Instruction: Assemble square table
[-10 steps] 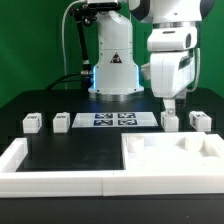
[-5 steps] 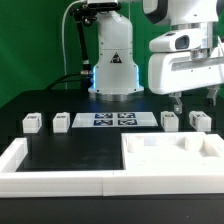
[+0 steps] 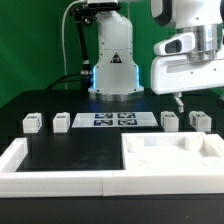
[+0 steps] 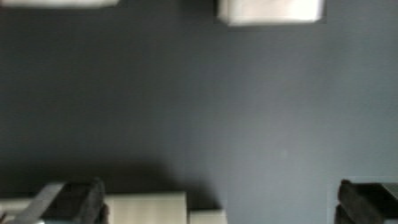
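Four small white leg blocks stand in a row across the back part of the black desk (image 3: 70, 150) in the exterior view. The outer left leg block (image 3: 33, 123) and inner left leg block (image 3: 61, 121) sit toward the exterior view's left. The inner right leg block (image 3: 169, 120) and outer right leg block (image 3: 199, 120) sit toward its right. The marker board (image 3: 113, 119) lies flat between the two pairs.

Nearer the front edge, the square tabletop (image 3: 165, 166) lies flat in the front corner on the exterior view's right, round sockets facing up. It is tucked inside the white border wall (image 3: 14, 160), which runs along the desk's front and sides. The arm's base (image 3: 115, 60) stands at the middle of the back edge.

The gripper (image 3: 199, 98) hangs in the air above the two right-hand leg blocks. Its fingers are spread wide with nothing between them, and one fingertip (image 3: 179, 101) points down just above the inner right leg block without touching it.

From the wrist view, the gripper (image 4: 221, 200) looks straight down on bare dark desk. Both fingertips (image 4: 71, 198) are far apart and empty. A white leg block (image 4: 270, 10) shows at the picture's border, though I cannot tell which one. A blurred white shape (image 4: 157, 207) sits just beside one fingertip, too soft to name.
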You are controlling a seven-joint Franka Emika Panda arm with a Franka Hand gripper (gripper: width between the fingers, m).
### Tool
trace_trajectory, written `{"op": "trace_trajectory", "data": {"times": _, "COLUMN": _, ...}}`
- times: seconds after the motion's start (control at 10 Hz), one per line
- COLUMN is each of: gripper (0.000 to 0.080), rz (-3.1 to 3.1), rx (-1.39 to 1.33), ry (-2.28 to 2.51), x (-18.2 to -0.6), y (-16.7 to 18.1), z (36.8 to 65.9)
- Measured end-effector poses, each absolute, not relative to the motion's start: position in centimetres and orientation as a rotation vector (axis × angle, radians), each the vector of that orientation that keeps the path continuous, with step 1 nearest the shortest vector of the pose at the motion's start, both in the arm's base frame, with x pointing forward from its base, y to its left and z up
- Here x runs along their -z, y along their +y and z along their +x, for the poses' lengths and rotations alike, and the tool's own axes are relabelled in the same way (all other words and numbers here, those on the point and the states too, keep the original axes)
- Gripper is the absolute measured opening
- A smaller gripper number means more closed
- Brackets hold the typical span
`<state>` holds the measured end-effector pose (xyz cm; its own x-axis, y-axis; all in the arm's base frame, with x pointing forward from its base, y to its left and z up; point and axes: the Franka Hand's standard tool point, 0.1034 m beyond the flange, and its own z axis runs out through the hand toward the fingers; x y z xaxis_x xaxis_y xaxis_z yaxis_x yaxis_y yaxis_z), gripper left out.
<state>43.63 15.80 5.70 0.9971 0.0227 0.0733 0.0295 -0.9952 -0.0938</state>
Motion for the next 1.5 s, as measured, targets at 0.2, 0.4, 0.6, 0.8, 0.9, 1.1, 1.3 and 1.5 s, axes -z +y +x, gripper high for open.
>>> {"op": "trace_trajectory", "data": {"times": 0.2, "gripper": 0.0649, "rz": -3.052, "rx": 0.071, "ry": -0.080, "x": -5.3, "y": 16.1, "z": 42.3}}
{"op": "trace_trajectory", "data": {"times": 0.4, "gripper": 0.0649, "rz": -3.055, "rx": 0.053, "ry": -0.084, "x": -5.3, "y": 16.1, "z": 42.4}}
{"op": "trace_trajectory", "data": {"times": 0.6, "gripper": 0.0649, "rz": -3.076, "rx": -0.169, "ry": -0.110, "x": -5.2, "y": 15.8, "z": 41.9}}
{"op": "trace_trajectory", "data": {"times": 0.8, "gripper": 0.0649, "rz": -3.079, "rx": -0.368, "ry": -0.122, "x": -5.2, "y": 16.1, "z": 40.9}}
{"op": "trace_trajectory", "data": {"times": 0.9, "gripper": 0.0649, "rz": -3.072, "rx": -0.474, "ry": -0.123, "x": -5.3, "y": 16.2, "z": 40.7}}
{"op": "trace_trajectory", "data": {"times": 1.1, "gripper": 0.0649, "rz": -3.016, "rx": -0.700, "ry": -0.163, "x": -5.6, "y": 16.6, "z": 40.2}}
{"op": "trace_trajectory", "data": {"times": 1.3, "gripper": 0.0649, "rz": -2.963, "rx": -0.934, "ry": -0.162, "x": -5.5, "y": 16.6, "z": 39.8}}
{"op": "trace_trajectory", "data": {"times": 1.5, "gripper": 0.0649, "rz": -2.902, "rx": -1.143, "ry": -0.158, "x": -5.3, "y": 16.7, "z": 39.5}}
